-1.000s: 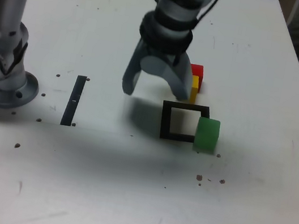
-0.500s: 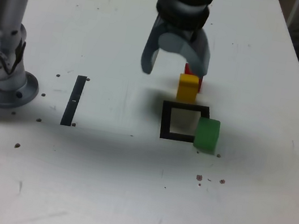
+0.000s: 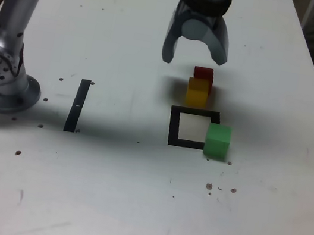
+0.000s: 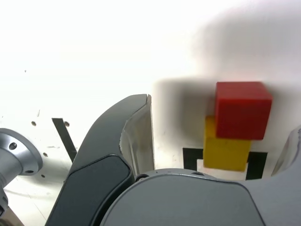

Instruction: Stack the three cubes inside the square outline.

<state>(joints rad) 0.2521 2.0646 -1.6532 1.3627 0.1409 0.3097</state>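
My gripper [image 3: 194, 57] hangs open above the table, just behind the red cube [image 3: 204, 76] in the exterior view, holding nothing. The yellow cube [image 3: 197, 91] sits on the table touching the red cube's front, just outside the far edge of the square outline [image 3: 175, 126]. The green cube [image 3: 217, 141] rests on the outline's right side in the exterior view. In the wrist view the red cube [image 4: 242, 109] and yellow cube [image 4: 225, 149] lie between my spread fingers [image 4: 138, 136], with a piece of the square outline [image 4: 190, 155] beyond them.
A straight black tape strip [image 3: 78, 105] lies at the exterior view's left, near the arm's grey base [image 3: 1, 76]. Small dark specks dot the white table [image 3: 131, 198]. A dark shape stands off the table's right edge.
My gripper has risen and moved toward the back of the table, still open. The yellow and red cubes, partly hidden behind it before, now show fully; no cube moved.
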